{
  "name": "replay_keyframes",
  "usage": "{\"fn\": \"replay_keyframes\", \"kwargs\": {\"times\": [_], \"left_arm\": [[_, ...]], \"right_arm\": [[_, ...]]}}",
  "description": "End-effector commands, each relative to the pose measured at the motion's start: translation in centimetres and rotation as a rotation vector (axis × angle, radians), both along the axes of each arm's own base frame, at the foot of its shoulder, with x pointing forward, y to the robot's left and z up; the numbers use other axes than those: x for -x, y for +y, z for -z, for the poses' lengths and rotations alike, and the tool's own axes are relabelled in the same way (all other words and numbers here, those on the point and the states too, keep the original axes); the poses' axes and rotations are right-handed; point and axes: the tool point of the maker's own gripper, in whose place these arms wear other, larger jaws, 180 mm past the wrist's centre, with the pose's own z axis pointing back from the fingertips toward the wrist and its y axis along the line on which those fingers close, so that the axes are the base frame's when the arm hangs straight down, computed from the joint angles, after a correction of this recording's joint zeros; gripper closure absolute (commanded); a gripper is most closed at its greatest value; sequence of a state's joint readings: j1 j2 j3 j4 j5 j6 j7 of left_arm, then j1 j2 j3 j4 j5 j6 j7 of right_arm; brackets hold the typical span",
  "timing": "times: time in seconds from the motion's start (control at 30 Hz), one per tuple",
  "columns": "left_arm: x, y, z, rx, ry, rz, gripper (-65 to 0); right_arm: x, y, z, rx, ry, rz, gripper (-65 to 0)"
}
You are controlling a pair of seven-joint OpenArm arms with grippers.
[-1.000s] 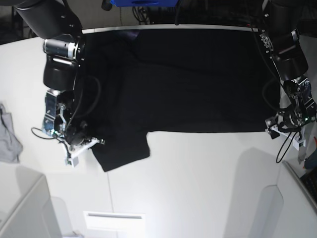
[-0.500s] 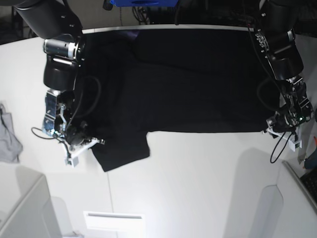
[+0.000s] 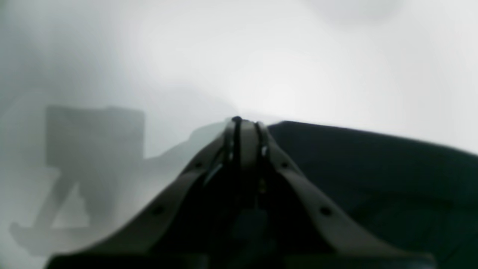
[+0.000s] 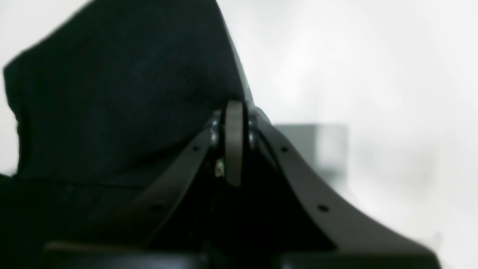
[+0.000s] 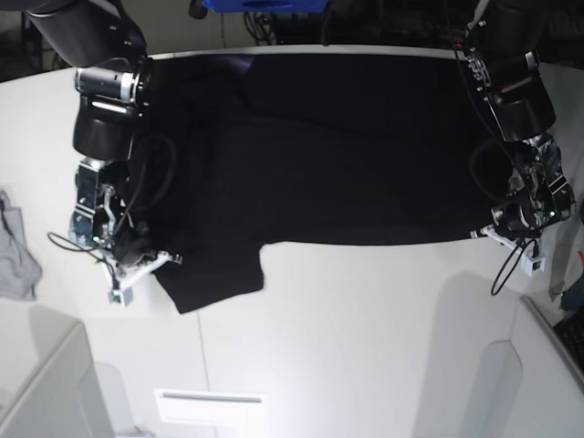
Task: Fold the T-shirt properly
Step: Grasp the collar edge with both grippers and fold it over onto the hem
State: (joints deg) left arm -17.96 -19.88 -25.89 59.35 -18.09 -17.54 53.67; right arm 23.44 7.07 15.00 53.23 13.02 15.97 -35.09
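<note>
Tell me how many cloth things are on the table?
2. The black T-shirt is spread across the table's far half, with the left gripper and right gripper at its near corners. A small grey cloth lies at the table's edge beyond the right gripper.

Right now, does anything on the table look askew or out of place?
Little does. The large black cotton T-shirt lies spread, but its sleeve juts out toward the near edge. A small light-grey cloth sits crumpled at the table's side edge, apart.
</note>
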Motion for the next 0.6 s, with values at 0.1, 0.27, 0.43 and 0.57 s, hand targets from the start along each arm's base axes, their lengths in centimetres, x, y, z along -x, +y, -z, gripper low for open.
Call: {"fn": "replay_keyframes", "kwargs": {"times": [0.1,0.27,0.43,0.57], "left_arm": [[-1.0,1.6,-2.8,-0.059,-0.059,0.018,0.0],[-0.8,1.3,-3.5,-0.028,-0.099,0.022,0.0],[-0.7,1.5,-5.8,0.11,-0.176,0.005,0.0],[-0.6,2.1,-7.3,0.172,-0.219,-0.001,0.0]], "right_arm": [[-2.2,-0.7,-3.4,0.016,-0.105,0.005,0.0],[-1.5,-0.9,-3.8,0.037,-0.132,0.002,0.0],[-0.7,-1.1,-4.7,0.062,-0.169,-0.004,0.0],[0.2,-1.2,-5.3,0.082,-0.195,-0.009,0.0]]}}
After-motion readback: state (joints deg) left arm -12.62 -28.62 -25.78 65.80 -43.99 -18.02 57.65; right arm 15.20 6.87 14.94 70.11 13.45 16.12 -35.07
